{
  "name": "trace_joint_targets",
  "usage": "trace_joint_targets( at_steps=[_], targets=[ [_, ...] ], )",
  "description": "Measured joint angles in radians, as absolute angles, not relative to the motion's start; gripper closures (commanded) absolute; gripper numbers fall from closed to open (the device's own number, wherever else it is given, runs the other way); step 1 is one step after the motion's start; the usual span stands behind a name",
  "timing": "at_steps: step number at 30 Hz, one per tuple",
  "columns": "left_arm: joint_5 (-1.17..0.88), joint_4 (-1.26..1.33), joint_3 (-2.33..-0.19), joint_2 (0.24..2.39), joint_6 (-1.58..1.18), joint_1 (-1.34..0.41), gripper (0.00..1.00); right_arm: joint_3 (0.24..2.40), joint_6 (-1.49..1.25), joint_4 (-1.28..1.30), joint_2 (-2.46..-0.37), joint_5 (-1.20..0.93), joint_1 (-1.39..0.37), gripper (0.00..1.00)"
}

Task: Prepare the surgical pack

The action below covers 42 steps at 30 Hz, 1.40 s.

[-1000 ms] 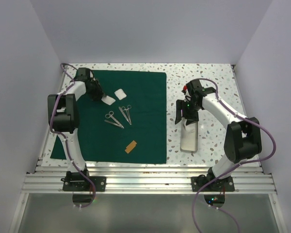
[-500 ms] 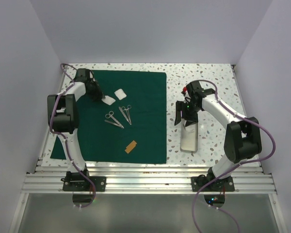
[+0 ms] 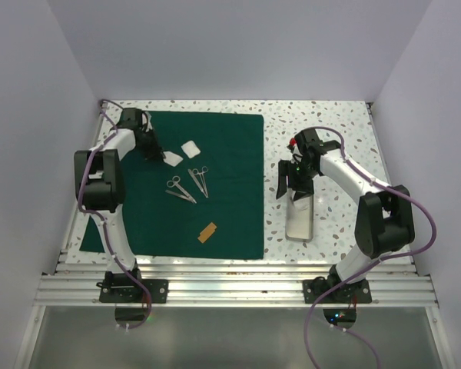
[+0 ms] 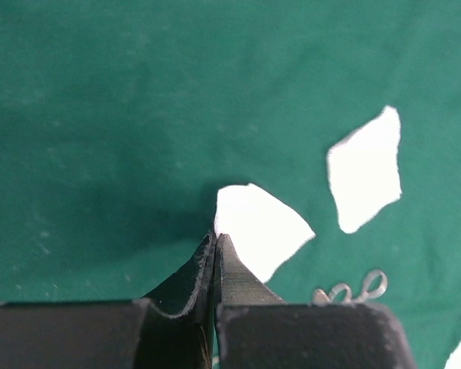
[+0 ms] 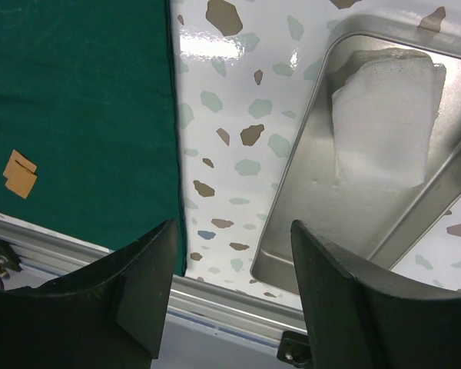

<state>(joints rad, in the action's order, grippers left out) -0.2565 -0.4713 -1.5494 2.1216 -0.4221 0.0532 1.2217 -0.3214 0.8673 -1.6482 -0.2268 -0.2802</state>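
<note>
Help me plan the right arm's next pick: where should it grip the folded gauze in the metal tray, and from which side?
Probably from straight above, pinching the gauze across its middle. It lies flat on the tray floor, tucked into one end close to the walls, so a sideways approach would likely hit the rim. The right gripper is open.

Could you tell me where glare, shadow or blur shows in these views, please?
Right wrist: a bright glare patch on the tabletop beside the tray. Left wrist: the shut left gripper casts a soft shadow on the drape. Top external: evenly lit.
</note>
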Motion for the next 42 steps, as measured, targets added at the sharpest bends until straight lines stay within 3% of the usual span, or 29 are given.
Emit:
trace_joint_targets(
  at_steps=[15, 42],
  targets=[
    [-0.47, -0.434, -1.547, 1.963, -0.344, -0.038, 1.0, 1.222, -0.324, 0.86, -1.648, -0.229, -0.28, 0.35],
    [-0.542, -0.465, -1.843, 2.263, -0.348, -0.047, 1.0, 1.222, -0.324, 0.867, -1.654, -0.228, -0.28, 0.35]
  ],
)
